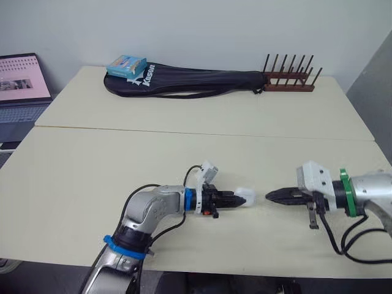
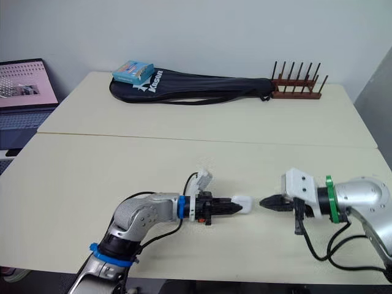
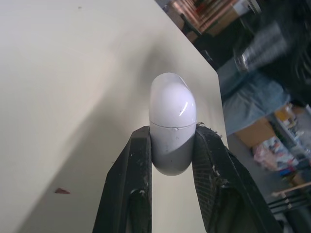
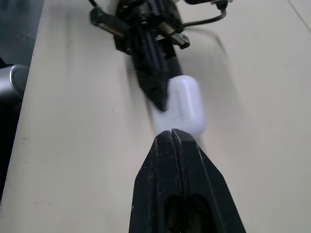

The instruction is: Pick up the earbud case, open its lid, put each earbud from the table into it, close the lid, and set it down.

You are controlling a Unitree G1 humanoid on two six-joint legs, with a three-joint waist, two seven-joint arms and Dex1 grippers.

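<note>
White case point(image 3: 172, 111), lid closed, is clamped by its lower half between the left fingers point(image 3: 138, 165), low over the counter point(image 1: 184, 153). Its long axis runs out past their tips toward the right fingers point(image 4: 165, 165), which are pressed together, tips just beside its rounded end.

Both head eyes look down over the whole tabletop point(image 1: 184, 153) from afar, while the wrist cameras face the same earbud case point(image 3: 172, 107) closely from opposite sides.
</note>
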